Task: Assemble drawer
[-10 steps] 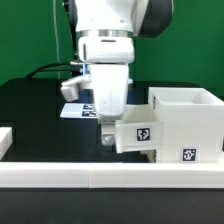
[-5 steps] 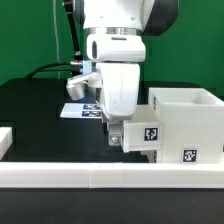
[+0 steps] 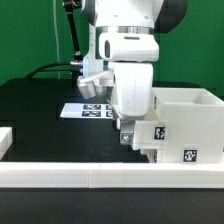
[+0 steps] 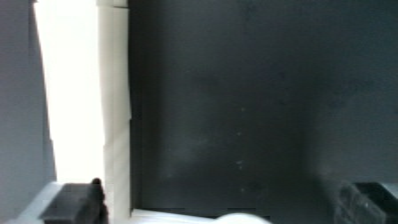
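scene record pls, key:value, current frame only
arm: gripper low at the table, against the drawer tray
tray: white tagged tray partly hidden behind the gripper, beside the housing
housing: tall open-top box, exterior view's right
marker board: flat on the table behind the arm
fingers: open
foreground: white border rail

The white two-finger gripper [image 3: 128,139] has slid toward the frame's right, pushing the small white plastic tray [image 3: 146,135] into the tall white plastic housing [image 3: 190,125].
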You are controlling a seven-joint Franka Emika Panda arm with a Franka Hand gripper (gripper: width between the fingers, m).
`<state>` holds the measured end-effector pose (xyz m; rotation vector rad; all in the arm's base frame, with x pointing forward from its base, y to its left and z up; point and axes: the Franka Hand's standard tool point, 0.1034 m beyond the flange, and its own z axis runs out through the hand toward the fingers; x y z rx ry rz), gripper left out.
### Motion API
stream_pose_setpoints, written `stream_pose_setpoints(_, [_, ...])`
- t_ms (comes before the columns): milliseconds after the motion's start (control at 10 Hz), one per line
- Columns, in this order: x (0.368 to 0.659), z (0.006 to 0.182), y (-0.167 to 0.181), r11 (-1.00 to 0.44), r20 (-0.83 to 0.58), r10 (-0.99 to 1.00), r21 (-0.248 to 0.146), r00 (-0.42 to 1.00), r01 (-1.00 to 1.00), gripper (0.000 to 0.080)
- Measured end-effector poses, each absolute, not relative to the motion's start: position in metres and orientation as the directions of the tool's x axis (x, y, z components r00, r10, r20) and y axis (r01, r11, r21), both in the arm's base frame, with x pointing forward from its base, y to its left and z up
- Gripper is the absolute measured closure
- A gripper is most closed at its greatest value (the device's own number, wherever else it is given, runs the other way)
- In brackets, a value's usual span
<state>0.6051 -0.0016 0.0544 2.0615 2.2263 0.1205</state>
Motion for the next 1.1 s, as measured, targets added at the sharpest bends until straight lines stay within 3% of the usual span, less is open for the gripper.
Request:
stream_pose_setpoints(600, [0.6041,0.0534,0.0013,0.065,-0.031,0.998,0.096,-0.062,0.993,0.0150])
stream_pose_setpoints(1100, [0.6022,0.0505,-0.0012,0.065,-0.030,0.998,0.094,-0.063,0.993,0.0150])
